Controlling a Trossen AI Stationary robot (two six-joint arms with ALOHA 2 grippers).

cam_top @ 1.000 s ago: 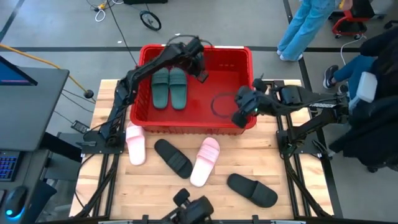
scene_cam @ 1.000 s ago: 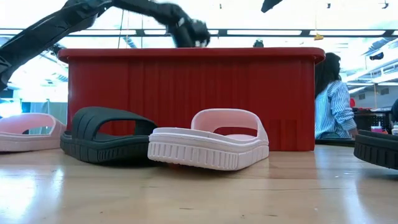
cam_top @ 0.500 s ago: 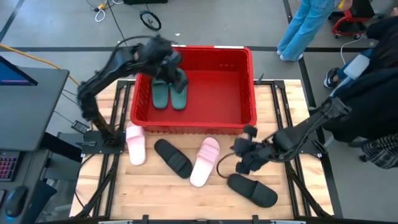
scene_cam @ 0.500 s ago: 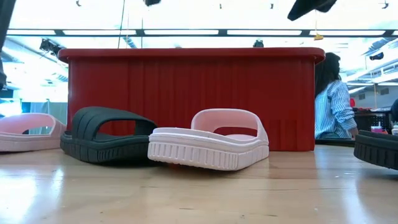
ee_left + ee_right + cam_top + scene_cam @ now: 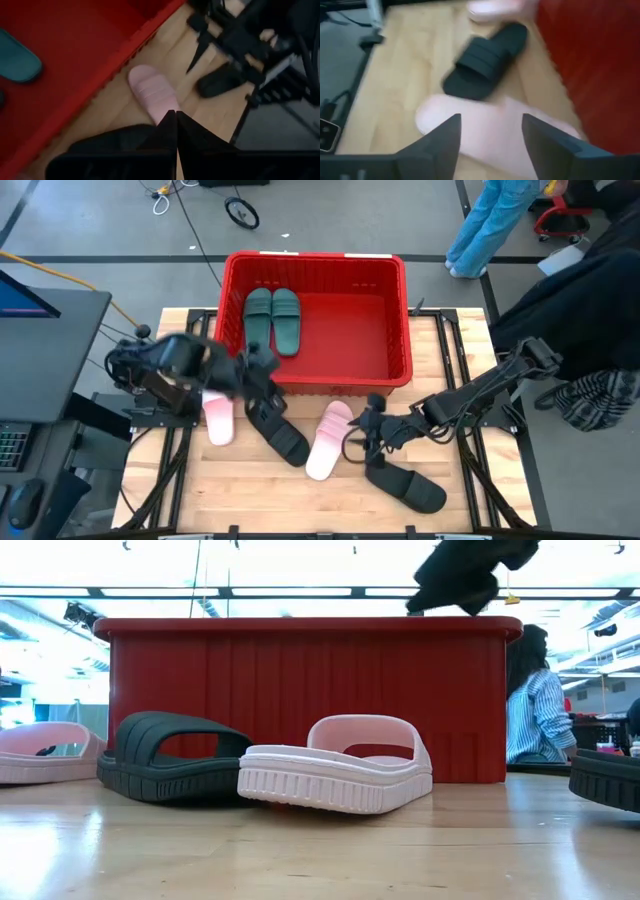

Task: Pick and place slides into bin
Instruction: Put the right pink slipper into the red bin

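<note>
Since half a second earlier, the left gripper (image 5: pixel 262 370) had left the bin (image 5: pixel 396 265) and risen high over the counter (image 5: pixel 470 500) near the black slide (image 5: pixel 279 432), and the right gripper (image 5: pixel 368 432) had moved toward the pink slide (image 5: pixel 329 439) lying between the two black ones. The two green slides (image 5: pixel 273 319) lay inside the bin, side by side; the other pink slide (image 5: pixel 217 416) and the second black slide (image 5: pixel 405 484) lay on the counter with the rest. The fingers (image 5: pixel 172 131) of the left gripper were pressed together and held nothing; the fingers (image 5: pixel 445 142) of the right gripper were spread wide, with the pink slide under them. The risk, in my judgement, was that both arms worked close to each other over neighbouring slides and could collide. Also, the right gripper could push the soft pink slide against the black one instead of taking its strap, and the closed left fingers would only shove a slide unless they opened first.
</note>
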